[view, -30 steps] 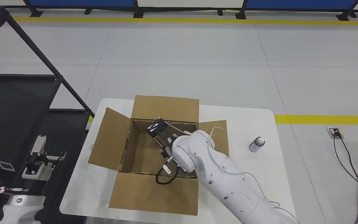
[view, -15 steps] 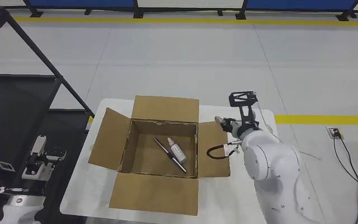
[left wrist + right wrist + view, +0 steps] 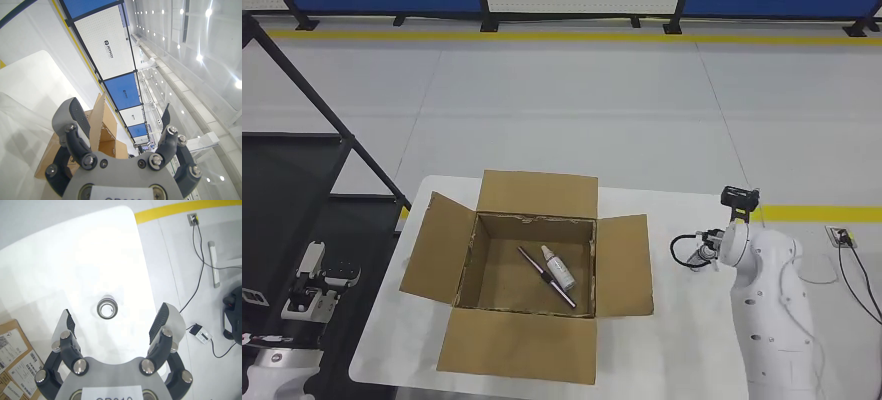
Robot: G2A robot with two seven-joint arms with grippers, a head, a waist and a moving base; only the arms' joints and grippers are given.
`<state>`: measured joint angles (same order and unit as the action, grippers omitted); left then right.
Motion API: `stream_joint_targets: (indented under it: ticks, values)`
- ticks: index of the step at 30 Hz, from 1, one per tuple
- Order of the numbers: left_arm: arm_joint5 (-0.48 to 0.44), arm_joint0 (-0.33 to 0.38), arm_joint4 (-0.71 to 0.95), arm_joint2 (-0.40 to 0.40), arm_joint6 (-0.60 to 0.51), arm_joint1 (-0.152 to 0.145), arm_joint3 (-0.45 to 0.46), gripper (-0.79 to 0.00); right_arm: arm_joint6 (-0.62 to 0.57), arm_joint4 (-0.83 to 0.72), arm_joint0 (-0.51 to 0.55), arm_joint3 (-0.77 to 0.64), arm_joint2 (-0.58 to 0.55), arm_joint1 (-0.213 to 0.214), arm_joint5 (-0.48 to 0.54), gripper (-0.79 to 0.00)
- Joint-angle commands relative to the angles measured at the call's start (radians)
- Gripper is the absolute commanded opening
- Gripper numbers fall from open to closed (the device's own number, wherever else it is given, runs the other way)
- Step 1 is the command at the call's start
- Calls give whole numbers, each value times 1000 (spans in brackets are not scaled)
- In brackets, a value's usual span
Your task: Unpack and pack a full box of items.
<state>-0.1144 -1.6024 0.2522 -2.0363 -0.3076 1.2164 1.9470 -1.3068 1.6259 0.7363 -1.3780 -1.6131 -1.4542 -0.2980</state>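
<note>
Two items lie flat on the floor of the open brown cardboard box (image 3: pixel 522 345) in the top view: a small white bottle (image 3: pixel 559 268) and, just beside it, a slim dark pen-like stick (image 3: pixel 530 258). We see the box with all four flaps spread, sitting on the white surface (image 3: pixel 682 340). The right arm (image 3: pixel 760 290) is at the surface's right edge, well apart from the box.

In the left wrist view the left end effector (image 3: pixel 121 106) is released and grips nothing. It is tilted up toward the ceiling (image 3: pixel 198 79), with the box just beyond it.

In the right wrist view the right end effector (image 3: pixel 115 311) is likewise released. It hangs above a small silver metal can (image 3: pixel 107 309), which stands upright on the surface and free of it.
</note>
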Motion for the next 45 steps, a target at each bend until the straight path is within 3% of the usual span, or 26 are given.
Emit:
stream_joint_targets:
  ticks: [1,13,15,18,26,27,31,37,41,45]
  values:
    - [0,0,0,0,0,0,0,0,-3,-23,-6,36,-14,2,13,0]
    - [0,0,0,0,0,0,0,0,83,-111,-51,223,-22,6,39,-6]
    - [0,0,0,0,0,0,0,0,95,-121,-63,251,-20,6,39,-92]
    - [0,0,0,0,0,0,0,0,112,-135,-78,284,-18,7,41,-425]
    - [0,0,0,0,0,0,0,0,147,-176,-98,321,-12,10,48,-773]
    - [0,0,0,0,0,0,0,0,154,-185,-95,309,-11,10,48,-785]
    - [0,0,0,0,0,0,0,0,162,-223,-57,171,-2,8,50,-785]
    - [0,0,0,0,0,0,0,0,125,-257,67,-231,45,3,34,-785]
    - [0,0,0,0,0,0,0,0,125,-264,136,-472,109,-2,24,-785]
    - [0,0,0,0,0,0,0,0,145,-270,174,-618,209,-10,26,-785]
